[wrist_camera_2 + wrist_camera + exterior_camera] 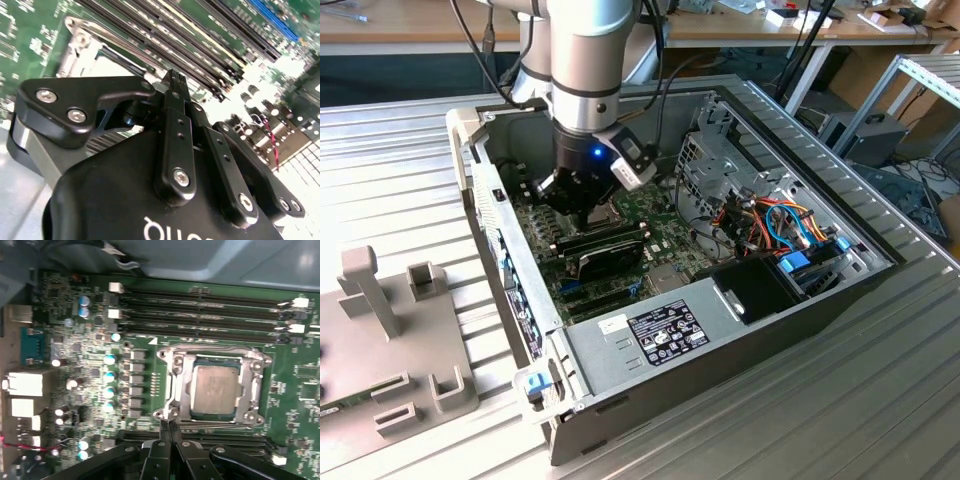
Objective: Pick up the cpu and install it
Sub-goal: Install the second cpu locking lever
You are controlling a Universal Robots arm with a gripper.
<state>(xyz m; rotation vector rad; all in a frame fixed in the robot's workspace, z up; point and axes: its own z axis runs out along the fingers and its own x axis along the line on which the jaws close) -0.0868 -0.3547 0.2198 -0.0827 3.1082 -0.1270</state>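
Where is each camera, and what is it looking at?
Exterior view: off the arm, above, looking down into the open computer case; the arm and tool show.
First wrist view: on the arm, looking down at the green board and the cpu in its metal frame; shut tool fingertips show.
Second wrist view: on the arm, behind the black tool.
Both wrist views share the long memory slots.

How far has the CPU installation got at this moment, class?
Done: the cpu already lies inside the socket frame on the motherboard. In hand: nothing; the gripper is shut and empty, beside the frame's edge. Left: whether the frame is latched down cannot be told.
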